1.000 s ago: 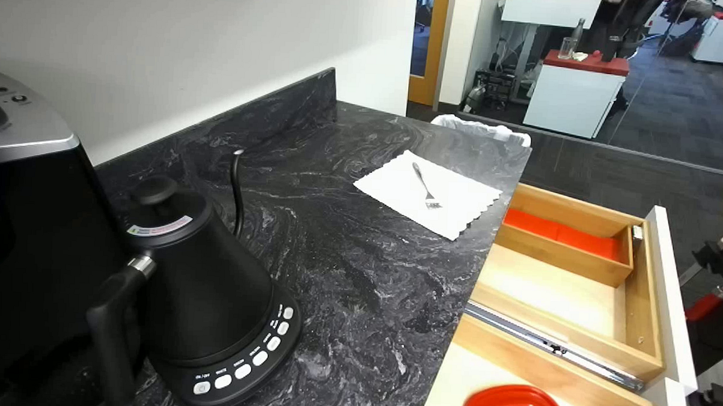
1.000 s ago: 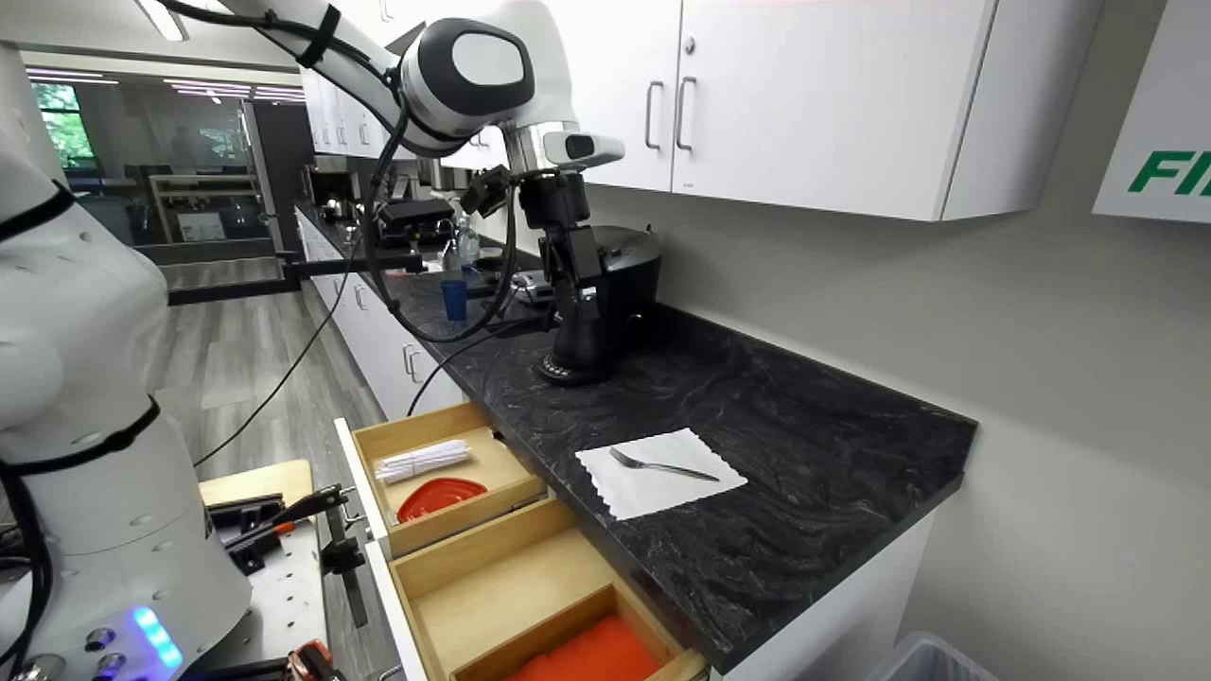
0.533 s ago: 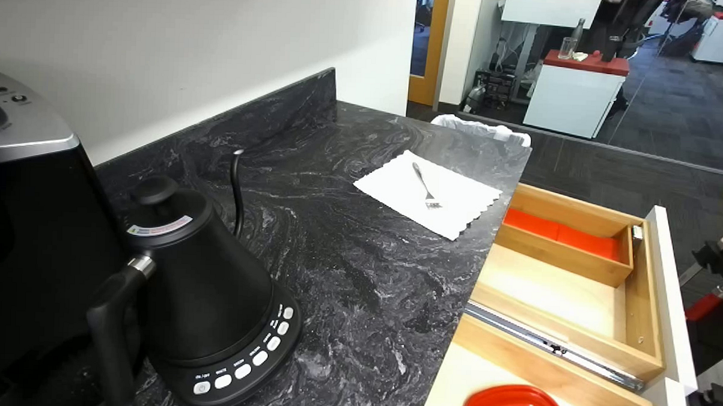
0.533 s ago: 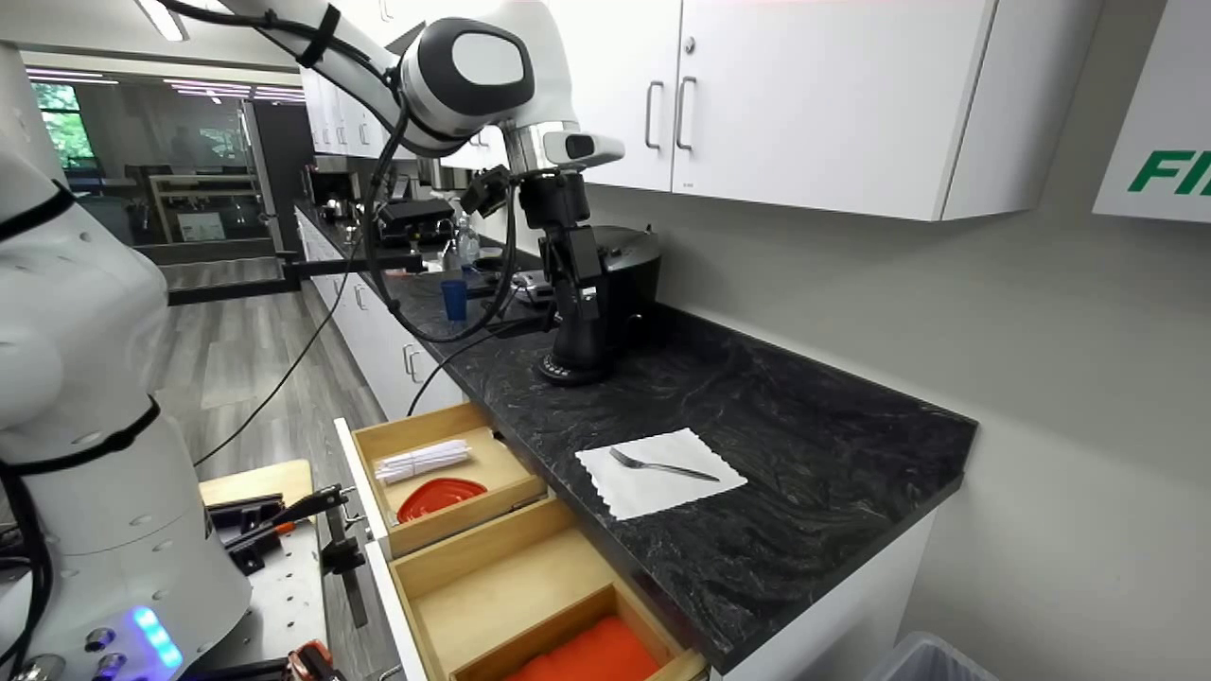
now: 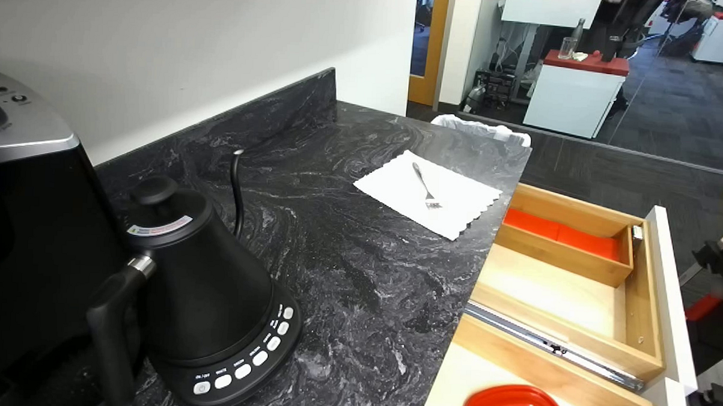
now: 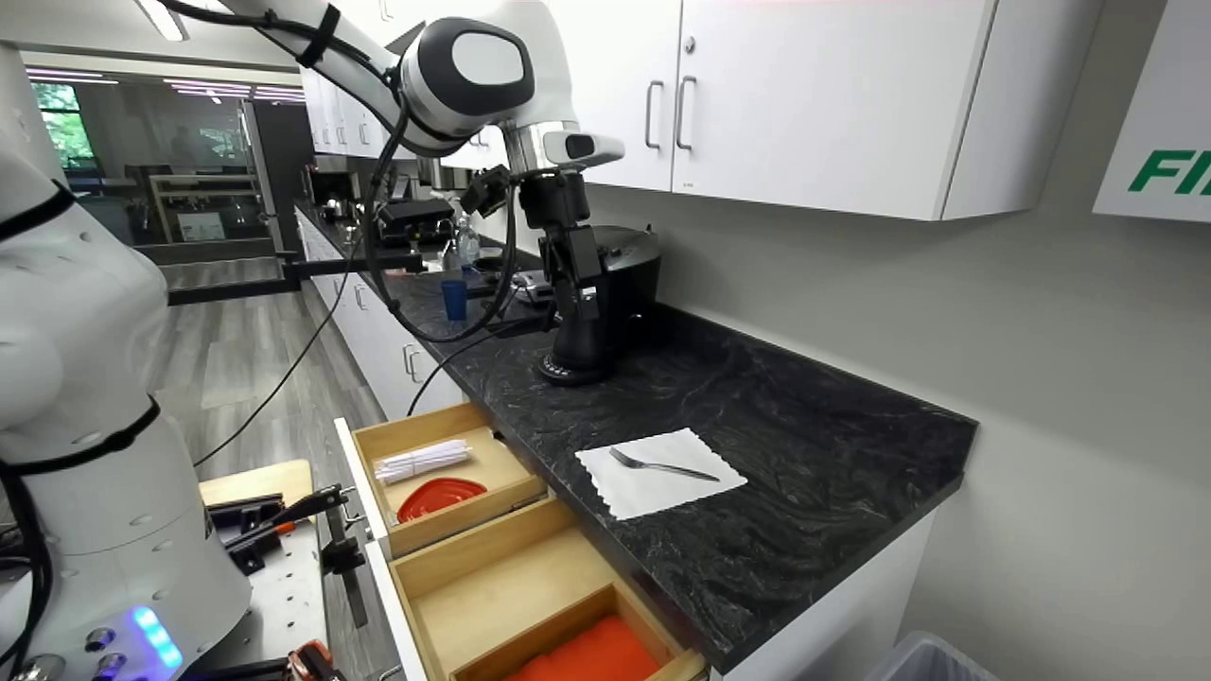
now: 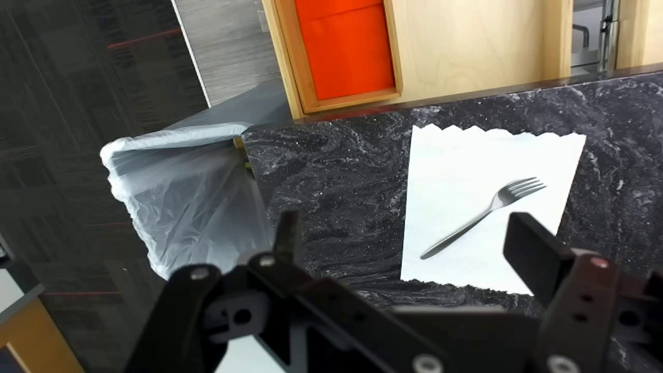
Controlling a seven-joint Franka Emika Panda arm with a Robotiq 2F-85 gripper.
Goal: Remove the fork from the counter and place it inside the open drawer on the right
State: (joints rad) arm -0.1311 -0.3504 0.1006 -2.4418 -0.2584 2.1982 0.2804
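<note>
The small silver fork (image 5: 423, 182) lies on a white paper napkin (image 5: 464, 191) on the dark marbled counter (image 5: 347, 256). The fork shows also in an exterior view (image 6: 658, 465) and in the wrist view (image 7: 501, 201), tines toward the drawer side. My gripper (image 7: 406, 233) is open and empty, pointing down above the counter and apart from the fork. In an exterior view the gripper (image 6: 579, 307) overlaps the kettle. The pale-wood drawer (image 5: 560, 288) is pulled out beside the counter edge, one compartment lined orange-red; it shows in the wrist view (image 7: 466, 46) too.
A black kettle (image 5: 208, 288) and a coffee machine (image 5: 36, 216) stand on the counter. An adjacent open drawer holds a red dish (image 6: 440, 497) and white sticks (image 6: 421, 460). A lined bin (image 7: 191, 202) stands off the counter's end. White cabinets (image 6: 814, 104) hang above.
</note>
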